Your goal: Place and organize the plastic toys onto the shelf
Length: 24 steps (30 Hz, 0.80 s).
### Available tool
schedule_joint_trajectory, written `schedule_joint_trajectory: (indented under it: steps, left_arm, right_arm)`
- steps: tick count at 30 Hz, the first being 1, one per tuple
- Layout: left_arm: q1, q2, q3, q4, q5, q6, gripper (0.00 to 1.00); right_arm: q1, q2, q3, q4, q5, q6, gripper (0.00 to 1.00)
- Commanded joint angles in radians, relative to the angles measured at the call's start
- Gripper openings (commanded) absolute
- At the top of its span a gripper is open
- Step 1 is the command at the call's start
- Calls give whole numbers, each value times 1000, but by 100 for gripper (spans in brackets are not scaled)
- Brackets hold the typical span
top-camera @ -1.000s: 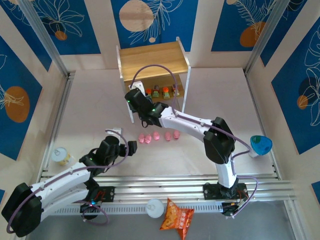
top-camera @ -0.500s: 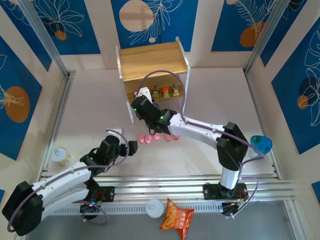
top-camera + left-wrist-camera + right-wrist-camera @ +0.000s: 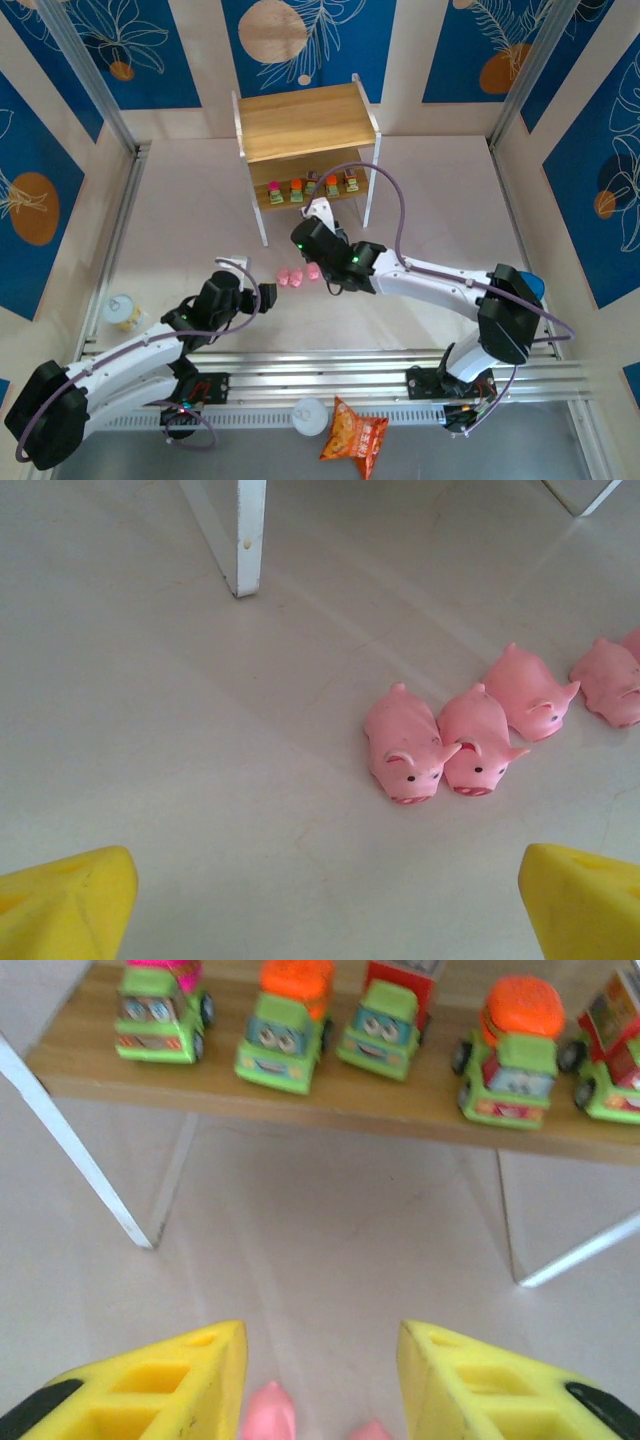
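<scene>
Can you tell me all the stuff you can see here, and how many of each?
shelf: one, light wood, white legs, far middle of table
toy trucks: five, green with orange, pink or red tops, shelf's lower board
pigs: at least four, pink, on table before shelf
can: one, white-yellow, left edge
snack bag: one, orange, near edge
round thing: one, white, beside snack bag
blue thing: one, right edge, partly hidden
left tool: yellow, open, by pigs
right tool: yellow, open, above pigs
</scene>
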State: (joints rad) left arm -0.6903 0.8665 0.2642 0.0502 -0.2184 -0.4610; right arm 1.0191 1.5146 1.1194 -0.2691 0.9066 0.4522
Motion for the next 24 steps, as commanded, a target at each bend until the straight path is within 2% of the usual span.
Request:
schedule_joint_trajectory:
  steps: [1, 8, 18, 24]
  left_arm:
    - [-10, -11, 16, -9, -20, 22, 97]
    - [-27, 34, 114, -27, -38, 53, 97]
    - [-29, 399, 257, 189, 27, 82, 96]
    - [-37, 413, 200, 274, 30, 93, 96]
  right_arm:
    - [-3, -66, -57, -24, 30, 58, 45]
    - [-15, -143, -155, -45, 28, 95, 49]
    - [-40, -164, -247, -81, 14, 178, 55]
    - [-95, -184, -320, -102, -38, 228, 59]
